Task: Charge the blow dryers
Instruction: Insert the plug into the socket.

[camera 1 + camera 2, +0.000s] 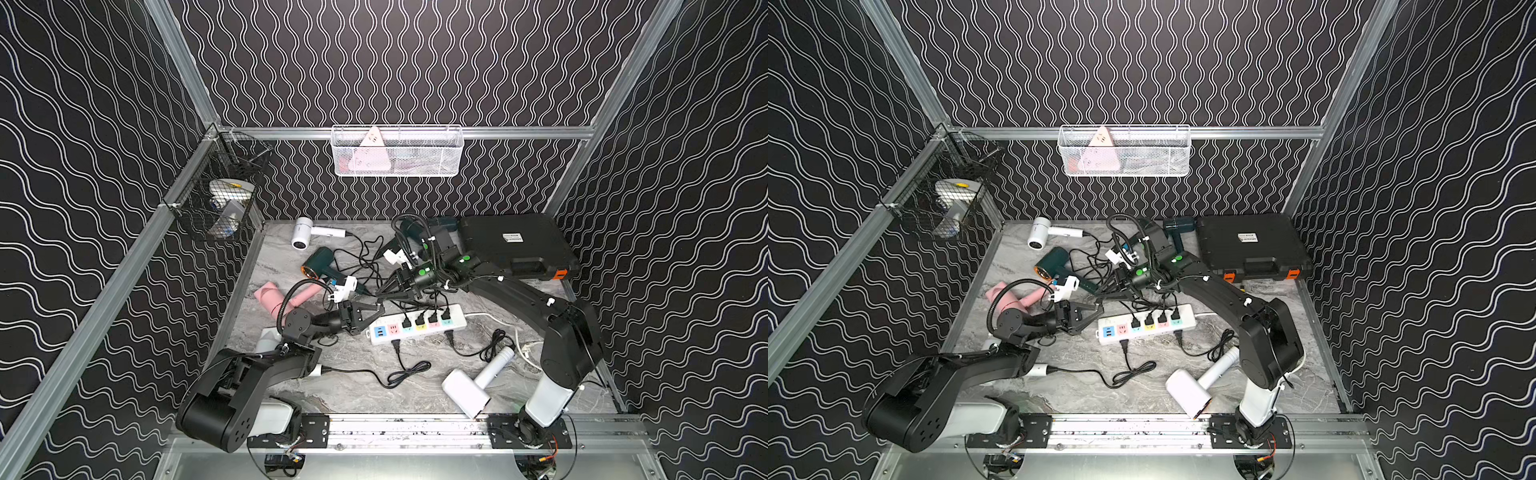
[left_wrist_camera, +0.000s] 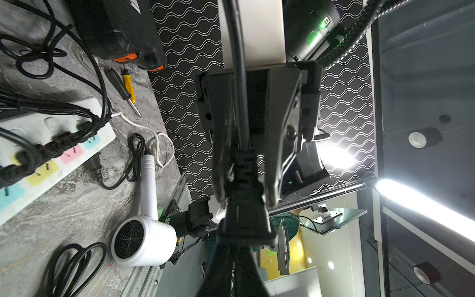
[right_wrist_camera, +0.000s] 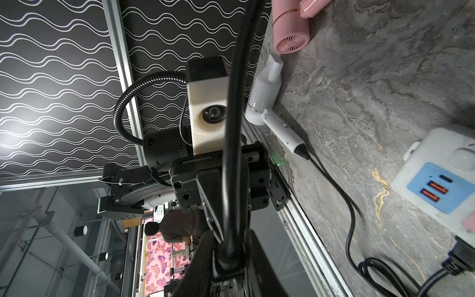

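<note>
Black cord point(image 2: 239, 77) sits pinched in my left claw point(image 2: 245, 198), just behind the plug point(image 2: 244, 221). My right claw point(image 1: 379, 294) meets it tip to tip; I can't tell whether it grips.

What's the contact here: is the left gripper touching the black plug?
Touching. The left wrist view shows the left gripper shut on the black plug, with both sides pinching its ribbed neck and no gap showing.

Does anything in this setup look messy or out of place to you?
Yes. Black cords lie tangled in a heap behind the power strip. A yellow-handled screwdriver lies loose beside the black case and seems unrelated to the charging job.
</note>
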